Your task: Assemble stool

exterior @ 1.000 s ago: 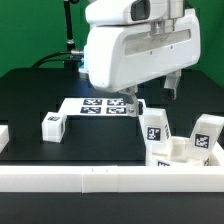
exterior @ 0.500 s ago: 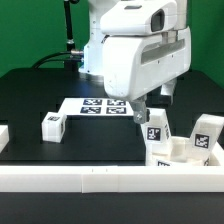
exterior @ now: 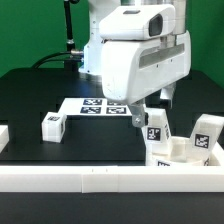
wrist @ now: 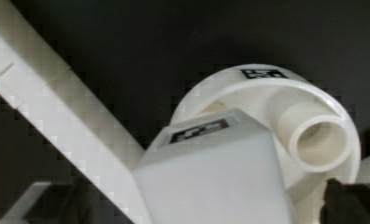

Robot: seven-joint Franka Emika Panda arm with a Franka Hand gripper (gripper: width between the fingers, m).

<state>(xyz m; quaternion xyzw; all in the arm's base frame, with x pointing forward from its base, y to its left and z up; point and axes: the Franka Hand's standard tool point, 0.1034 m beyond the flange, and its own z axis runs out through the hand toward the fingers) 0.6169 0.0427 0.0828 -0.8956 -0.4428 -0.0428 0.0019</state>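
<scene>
The round white seat (exterior: 178,157) lies at the front of the exterior view's right, against the front rail. Two tagged white legs stand on it: one (exterior: 154,128) under my hand, one (exterior: 208,136) further right. A third leg (exterior: 53,124) lies loose on the left. My gripper (exterior: 147,111) hangs just over the nearer standing leg. In the wrist view the gripper (wrist: 200,208) is open. Its dark fingers (wrist: 29,204) stand wide on either side of that leg (wrist: 208,150), which fills the gap. The seat (wrist: 253,85) and a round socket (wrist: 324,142) lie beyond.
The marker board (exterior: 98,105) lies flat behind the gripper. A long white border rail (exterior: 100,180) runs along the table's front edge and crosses the wrist view diagonally (wrist: 57,105). A short white block (exterior: 3,136) sits at the far left. Black cables hang behind the arm.
My hand has moved a little lower, ending over the nearer standing leg. The legs and seat have not moved.
</scene>
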